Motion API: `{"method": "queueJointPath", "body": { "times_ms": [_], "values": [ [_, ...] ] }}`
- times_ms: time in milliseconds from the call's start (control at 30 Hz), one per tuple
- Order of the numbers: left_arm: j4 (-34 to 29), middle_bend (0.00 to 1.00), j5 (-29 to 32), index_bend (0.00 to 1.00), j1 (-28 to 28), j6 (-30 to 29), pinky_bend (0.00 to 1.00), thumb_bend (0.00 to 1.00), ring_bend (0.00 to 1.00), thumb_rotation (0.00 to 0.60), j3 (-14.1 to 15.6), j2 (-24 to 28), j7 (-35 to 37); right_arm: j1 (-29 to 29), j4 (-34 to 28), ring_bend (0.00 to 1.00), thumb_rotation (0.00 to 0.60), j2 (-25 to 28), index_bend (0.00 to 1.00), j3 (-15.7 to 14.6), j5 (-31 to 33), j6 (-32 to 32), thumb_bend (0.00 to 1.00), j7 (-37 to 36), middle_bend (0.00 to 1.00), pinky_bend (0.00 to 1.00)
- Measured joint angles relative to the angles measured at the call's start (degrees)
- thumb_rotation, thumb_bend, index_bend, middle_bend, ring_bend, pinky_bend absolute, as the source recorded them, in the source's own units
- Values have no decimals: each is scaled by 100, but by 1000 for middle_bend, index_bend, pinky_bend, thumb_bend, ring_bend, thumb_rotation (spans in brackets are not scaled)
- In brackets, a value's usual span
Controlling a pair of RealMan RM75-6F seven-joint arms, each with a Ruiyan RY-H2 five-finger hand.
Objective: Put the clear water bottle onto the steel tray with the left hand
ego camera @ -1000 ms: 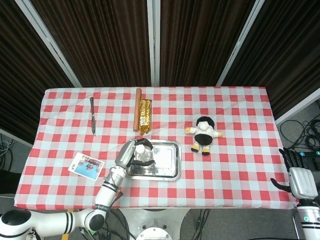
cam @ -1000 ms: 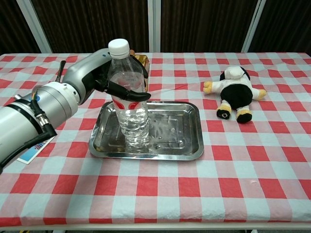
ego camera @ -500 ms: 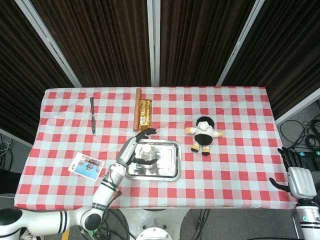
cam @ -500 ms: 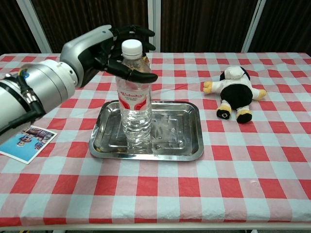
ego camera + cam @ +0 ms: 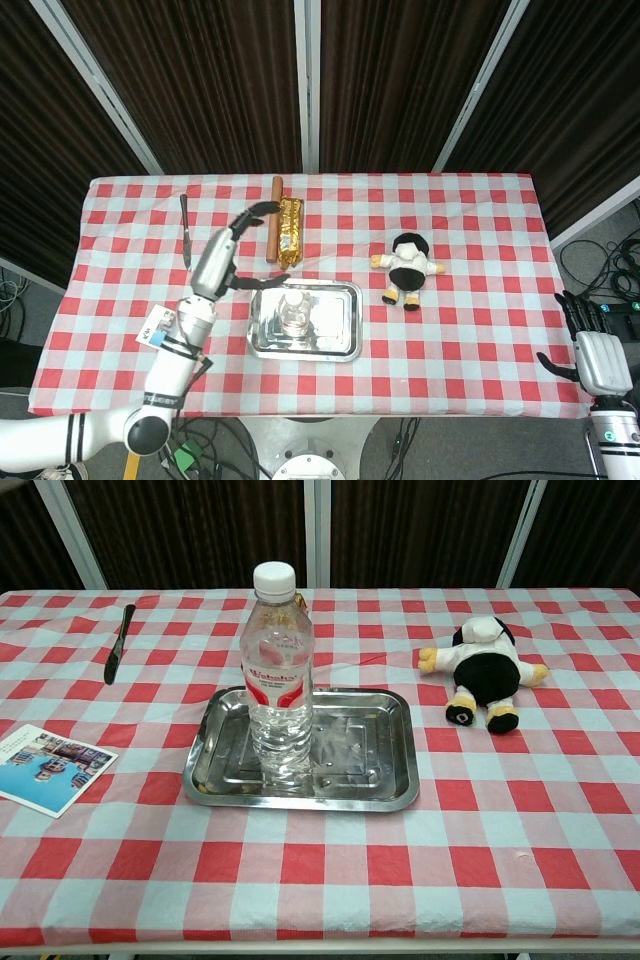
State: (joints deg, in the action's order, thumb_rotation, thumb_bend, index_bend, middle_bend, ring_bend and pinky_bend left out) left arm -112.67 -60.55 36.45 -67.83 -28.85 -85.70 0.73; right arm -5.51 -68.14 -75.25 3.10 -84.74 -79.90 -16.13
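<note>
The clear water bottle (image 5: 278, 675) with a white cap and red label stands upright on the left part of the steel tray (image 5: 370, 755), also seen from above as bottle (image 5: 292, 311) on tray (image 5: 335, 325). My left hand (image 5: 225, 255) is raised up and to the left of the tray, fingers spread, holding nothing; the chest view does not show it. My right hand (image 5: 597, 355) hangs off the table's right edge with its fingers apart, empty.
A plush toy (image 5: 487, 670) lies right of the tray. A knife (image 5: 116, 643) lies at the far left, a photo card (image 5: 45, 768) at the near left. A sausage (image 5: 273, 232) and gold packet (image 5: 290, 230) lie behind the tray.
My left hand let go of the bottle, opened, and rose away up and to the left, leaving the chest view. The bottle stays standing on the tray.
</note>
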Motion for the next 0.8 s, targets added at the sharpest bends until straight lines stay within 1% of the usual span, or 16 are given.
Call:
{"method": "queueJointPath", "body": {
  "times_ms": [67, 100, 167, 267, 300, 367, 400, 467, 500, 600, 700, 800],
  "values": [
    [-27, 302, -28, 238, -120, -132, 253, 147, 205, 600, -41, 284, -120, 0, 34, 0, 600, -22, 67, -5, -14, -12, 123, -2, 48, 0],
    [-25, 302, -101, 248, -225, -226, 265, 183, 205, 600, -18, 490, -238, 1, 50, 0, 600, -32, 67, -7, -16, -14, 125, -5, 51, 0],
    [8, 302, -284, 261, -406, -375, 281, 225, 205, 600, 78, 821, -478, 2, 87, 0, 600, -54, 68, -10, -14, -13, 132, -9, 51, 0],
    [169, 302, -743, 280, -735, -598, 271, 235, 205, 600, 422, 1367, -966, 4, 127, 0, 600, -73, 67, -3, -8, -23, 134, -14, 51, 0],
    [266, 302, -925, 285, -867, -657, 261, 233, 205, 600, 619, 1540, -1156, 4, 134, 0, 600, -76, 67, -1, -10, -32, 134, -17, 51, 0],
    [420, 302, -1177, 292, -1082, -745, 247, 225, 205, 600, 954, 1707, -1345, 8, 155, 0, 600, -87, 68, 0, -15, -51, 134, -18, 51, 0],
    [538, 302, -1339, 298, -1230, -806, 243, 224, 205, 600, 1196, 1782, -1416, 10, 163, 0, 600, -92, 68, 0, -18, -59, 134, -20, 51, 0],
    [733, 302, -1531, 309, -1468, -911, 240, 238, 205, 600, 1568, 1859, -1526, 13, 169, 0, 600, -100, 68, 4, -21, -76, 141, -21, 51, 0],
    [871, 302, -1611, 314, -1623, -981, 239, 250, 205, 600, 1801, 1879, -1640, 15, 171, 0, 600, -103, 68, 8, -19, -82, 144, -21, 51, 0],
    [1199, 302, -1697, 316, -2006, -1180, 237, 260, 205, 600, 2245, 1819, -1954, 20, 175, 0, 600, -105, 67, 12, -16, -96, 148, -17, 51, 0],
    [1440, 302, -1800, 316, -2322, -1391, 234, 255, 205, 600, 2563, 1765, -2014, 24, 178, 0, 600, -105, 68, 8, -35, -118, 148, -22, 51, 0],
    [1653, 302, -1993, 316, -2489, -1613, 233, 235, 205, 600, 2703, 1753, -2007, 26, 179, 0, 600, -103, 67, 11, -37, -130, 148, -29, 51, 0]
  ]
}}
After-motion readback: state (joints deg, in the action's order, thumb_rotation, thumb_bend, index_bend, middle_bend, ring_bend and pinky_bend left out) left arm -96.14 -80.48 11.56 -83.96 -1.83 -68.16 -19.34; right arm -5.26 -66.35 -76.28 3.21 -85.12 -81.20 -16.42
